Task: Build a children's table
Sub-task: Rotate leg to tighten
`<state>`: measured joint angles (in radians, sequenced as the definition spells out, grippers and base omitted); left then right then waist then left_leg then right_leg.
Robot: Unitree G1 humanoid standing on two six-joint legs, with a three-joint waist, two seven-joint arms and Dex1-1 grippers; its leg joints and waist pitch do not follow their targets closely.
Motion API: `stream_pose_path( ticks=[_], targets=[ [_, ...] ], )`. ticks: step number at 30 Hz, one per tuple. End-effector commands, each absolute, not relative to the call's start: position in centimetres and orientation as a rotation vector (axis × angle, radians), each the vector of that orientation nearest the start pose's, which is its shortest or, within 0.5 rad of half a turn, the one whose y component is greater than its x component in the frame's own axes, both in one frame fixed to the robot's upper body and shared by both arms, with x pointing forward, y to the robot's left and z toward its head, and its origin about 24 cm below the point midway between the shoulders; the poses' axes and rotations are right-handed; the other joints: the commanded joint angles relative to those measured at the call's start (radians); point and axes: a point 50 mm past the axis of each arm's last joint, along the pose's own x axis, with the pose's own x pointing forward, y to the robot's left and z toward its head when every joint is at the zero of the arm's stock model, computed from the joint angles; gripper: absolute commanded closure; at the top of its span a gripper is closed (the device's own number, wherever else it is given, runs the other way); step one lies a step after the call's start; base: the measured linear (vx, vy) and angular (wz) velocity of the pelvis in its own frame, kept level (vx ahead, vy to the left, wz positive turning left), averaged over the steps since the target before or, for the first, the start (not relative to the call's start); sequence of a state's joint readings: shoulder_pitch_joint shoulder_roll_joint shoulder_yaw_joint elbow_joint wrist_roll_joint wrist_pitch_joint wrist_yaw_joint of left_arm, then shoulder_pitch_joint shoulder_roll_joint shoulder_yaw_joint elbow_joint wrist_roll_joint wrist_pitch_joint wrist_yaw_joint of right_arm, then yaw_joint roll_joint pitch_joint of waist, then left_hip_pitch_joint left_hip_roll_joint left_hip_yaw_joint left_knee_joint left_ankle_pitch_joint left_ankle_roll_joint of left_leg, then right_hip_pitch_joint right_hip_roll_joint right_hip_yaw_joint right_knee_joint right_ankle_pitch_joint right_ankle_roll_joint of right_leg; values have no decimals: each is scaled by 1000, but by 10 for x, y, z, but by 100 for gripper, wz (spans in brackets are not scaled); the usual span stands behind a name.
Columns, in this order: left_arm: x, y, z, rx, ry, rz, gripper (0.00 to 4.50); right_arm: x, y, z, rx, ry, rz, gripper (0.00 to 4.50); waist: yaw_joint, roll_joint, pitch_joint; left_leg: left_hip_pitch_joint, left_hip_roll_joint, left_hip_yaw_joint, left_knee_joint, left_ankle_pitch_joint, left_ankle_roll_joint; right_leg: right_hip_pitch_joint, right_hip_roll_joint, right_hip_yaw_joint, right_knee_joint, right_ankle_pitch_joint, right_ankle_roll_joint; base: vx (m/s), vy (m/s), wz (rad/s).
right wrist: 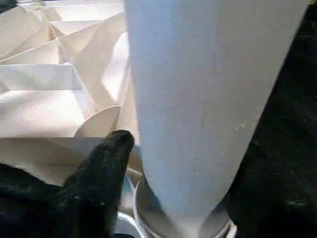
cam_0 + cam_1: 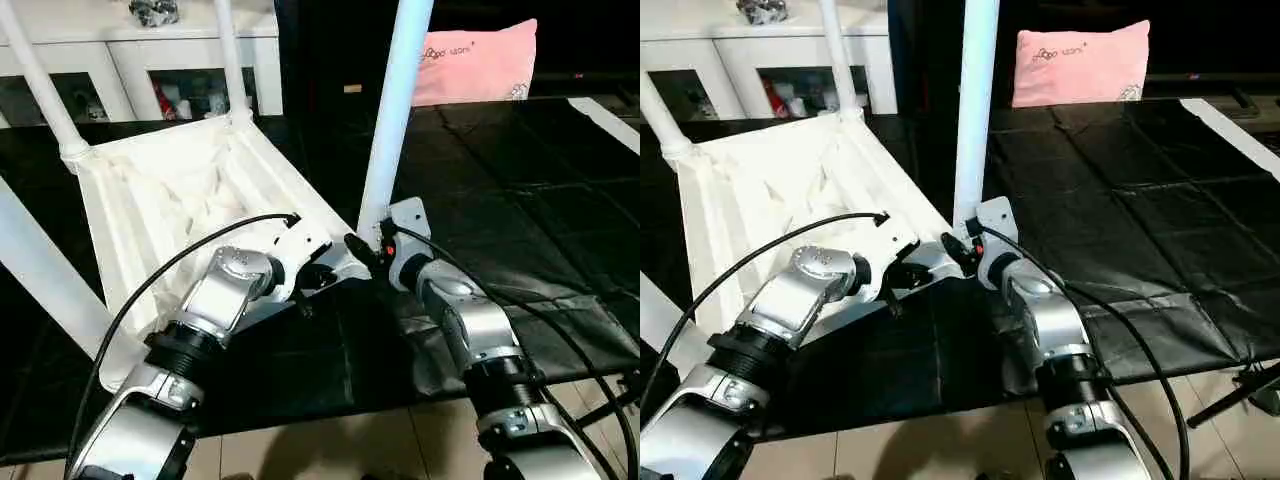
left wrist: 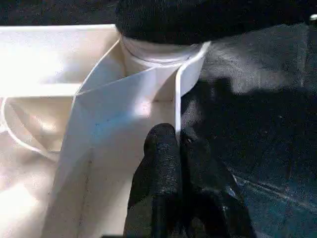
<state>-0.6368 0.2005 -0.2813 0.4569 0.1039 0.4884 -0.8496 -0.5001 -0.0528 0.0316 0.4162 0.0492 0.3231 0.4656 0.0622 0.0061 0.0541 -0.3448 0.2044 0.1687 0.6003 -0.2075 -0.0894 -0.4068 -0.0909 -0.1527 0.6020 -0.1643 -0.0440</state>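
**Upturned tabletop, legs pointing up**

Lying underside-up on the black-covered table: the white plastic rectangular tabletop (image 2: 180, 200), ribs facing the ceiling, long axis running away from the robot toward the white glass-doored cabinet (image 2: 130, 60). Four long white tapered tube legs in the head views, all standing up from the corners: one at the right claw (image 2: 395, 120), two at the far corners (image 2: 40, 90) (image 2: 228, 60), one crossing the near left edge (image 2: 40, 270).

Left claw (image 3: 174, 144) clenched, black fingers together on the thin tabletop rim just beside the near corner socket (image 3: 158, 59).

Right claw (image 1: 173, 163) slightly open at the nearest leg's base. One black finger (image 1: 106, 163) visible beside the tube.

Beyond the right claw, a pink pillow (image 2: 475, 60).
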Motion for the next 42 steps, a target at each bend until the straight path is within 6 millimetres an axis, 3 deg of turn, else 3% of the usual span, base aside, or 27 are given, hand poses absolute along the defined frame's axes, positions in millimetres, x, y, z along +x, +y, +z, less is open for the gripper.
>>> stream_pose_path(
  ticks=[1, 5, 10, 11, 13, 18, 24, 33, 42],
  targets=[
    [326, 71, 73, 372, 438, -1118, 450, 320, -79, 47, 29, 316, 739, 121, 9, 3, -74, -10, 26, -11, -67, -101, 62, 70, -69, 70, -79, -258, -115, 0, 0, 0],
    [322, 79, 72, 405, 438, -1186, 450, 317, -92, 49, 12, 311, 813, 76, 12, 6, -76, -12, 29, -10, -64, -82, 79, 73, -72, 72, -70, -188, -151, 0, 0, 0],
    [319, 94, 72, 463, 444, -1282, 450, 311, -115, 57, -26, 283, 944, 33, 31, 5, -73, -7, 30, -7, -65, -101, 80, 71, -72, 72, -77, -231, -140, 0, 0, 0],
    [314, 101, 75, 491, 441, -1388, 450, 307, -126, 64, -58, 264, 1064, 26, 36, 7, -74, -4, 30, -7, -65, -112, 76, 67, -73, 72, -79, -249, -137, 0, 0, 0],
    [312, 105, 76, 497, 455, -1440, 450, 305, -132, 67, -63, 263, 1125, 7, 44, 6, -74, -4, 32, -6, -65, -119, 81, 69, -72, 74, -78, -253, -133, 0, 0, 0],
    [306, 110, 81, 523, 456, -1581, 450, 300, -141, 75, -111, 292, 1289, 7, 65, 2, -75, -5, 37, -4, -64, -91, 79, 67, -73, 75, -69, -221, -152, 0, 0, 0],
    [300, 109, 79, 597, 485, -1703, 450, 298, -142, 79, -185, 333, 1439, 7, 84, 1, -76, -4, 38, -4, -63, -91, 74, 65, -75, 75, -70, -245, -142, 0, 0, 0],
    [299, 106, 79, 616, 482, -1751, 450, 292, -139, 74, -166, 398, 1568, 7, 88, -4, -78, -9, 36, -5, -62, -81, 74, 68, -72, 72, -68, -249, -136, 0, 0, 0],
    [299, 109, 78, 628, 493, -1760, 450, 290, -144, 73, -140, 431, 1608, 84, 86, -3, -79, -9, 37, -5, -61, -77, 74, 68, -72, 72, -68, -247, -134, 0, 0, 0]
  ],
)
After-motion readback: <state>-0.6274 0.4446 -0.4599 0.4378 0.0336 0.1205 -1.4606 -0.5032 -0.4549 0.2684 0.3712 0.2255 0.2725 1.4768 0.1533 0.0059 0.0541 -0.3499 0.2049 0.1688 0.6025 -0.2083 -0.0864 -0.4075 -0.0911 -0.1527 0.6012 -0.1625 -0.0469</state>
